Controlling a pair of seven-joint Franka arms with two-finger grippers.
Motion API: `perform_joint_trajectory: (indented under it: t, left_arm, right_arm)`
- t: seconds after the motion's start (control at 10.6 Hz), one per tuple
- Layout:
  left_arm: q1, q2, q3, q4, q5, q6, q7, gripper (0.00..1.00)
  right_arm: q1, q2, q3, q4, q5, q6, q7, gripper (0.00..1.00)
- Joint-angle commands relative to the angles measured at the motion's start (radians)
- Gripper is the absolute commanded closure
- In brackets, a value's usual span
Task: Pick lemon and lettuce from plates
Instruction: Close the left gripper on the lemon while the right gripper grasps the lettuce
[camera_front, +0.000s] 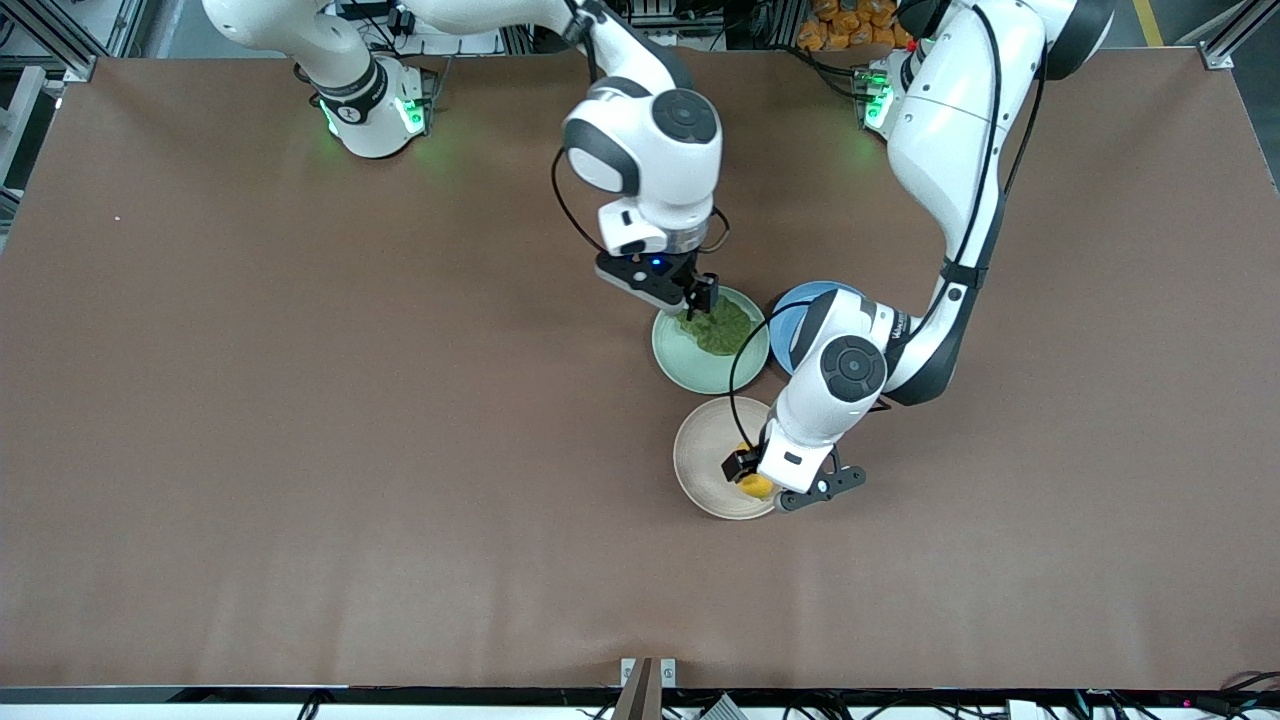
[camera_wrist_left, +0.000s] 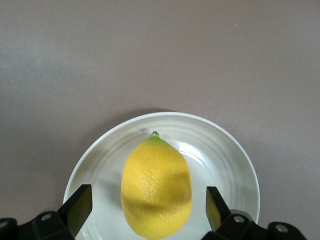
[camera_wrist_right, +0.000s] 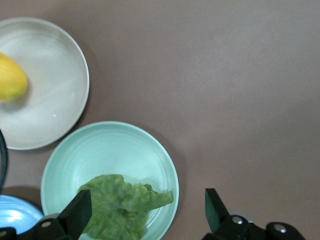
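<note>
On the brown worktop the right arm comes first, reaching from its base down to the mint plate. The right pincer hangs high over the edge of that plate that is farther from the front camera, not yet down at the lettuce. Its fingers stand spread wide and hold nothing. In the right wrist view the crinkled leaf lies flat on the mint plate, partly between the spread fingers but closer to one of them.

Next comes the beige plate, nearer to the front camera than the mint one and just beside it. The lemon rests on it, toward the left arm's end. The left pincer is down around the fruit. In the left wrist view the lemon sits between the two fingers, a clear gap on each side, so this pincer is also spread and grips nothing. The plate shows pale white there.

A blue plate sits beside the mint one, toward the left arm's end, partly hidden by the left arm.
</note>
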Motion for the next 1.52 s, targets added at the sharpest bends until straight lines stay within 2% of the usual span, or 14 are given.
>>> perform_joint_trajectory:
  t: [0.0,0.09,0.19,0.28,0.38,0.47,0.95,1.04,1.23,1.33,1.42]
  left_arm:
    - [-0.015,0.031,0.010,0.028,-0.020,0.021,-0.030,0.00]
    - [-0.017,0.041,0.011,0.028,-0.020,0.030,-0.045,0.00]
    - [-0.026,0.047,0.011,0.028,-0.020,0.036,-0.055,0.08]
    - [-0.028,0.052,0.010,0.028,-0.020,0.038,-0.074,0.60]
    - [-0.028,0.054,0.011,0.028,-0.020,0.038,-0.102,0.92]
    - [-0.029,0.054,0.011,0.026,-0.017,0.038,-0.113,1.00]
    - [0.007,-0.037,0.018,0.017,-0.009,0.019,-0.107,1.00]
    - [0.021,-0.055,0.018,0.017,-0.007,-0.010,-0.105,1.00]
    - [0.052,-0.093,0.018,0.014,-0.006,-0.065,-0.093,1.00]
    - [0.064,-0.116,0.019,0.008,-0.004,-0.105,-0.089,1.00]
    - [0.093,-0.142,0.019,-0.001,-0.004,-0.158,-0.066,1.00]
  right_arm:
    - [0.026,0.080,-0.010,0.049,-0.049,0.050,0.073,0.05]
    - [0.040,0.102,-0.012,0.057,-0.056,0.053,0.076,0.08]
    - [0.045,0.115,-0.012,0.063,-0.061,0.055,0.078,0.13]
    - [0.051,0.135,-0.013,0.075,-0.064,0.066,0.085,0.14]
    - [0.053,0.154,-0.013,0.096,-0.078,0.073,0.116,0.17]
    - [0.059,0.166,-0.013,0.104,-0.110,0.075,0.146,0.20]
    - [0.083,0.254,-0.013,0.133,-0.199,0.124,0.186,0.24]
    - [0.083,0.255,-0.013,0.133,-0.208,0.122,0.190,0.34]
    - [0.082,0.255,-0.013,0.133,-0.245,0.121,0.174,0.92]
    - [0.082,0.249,-0.012,0.133,-0.247,0.115,0.177,1.00]
    - [0.082,0.237,-0.012,0.133,-0.244,0.109,0.177,1.00]
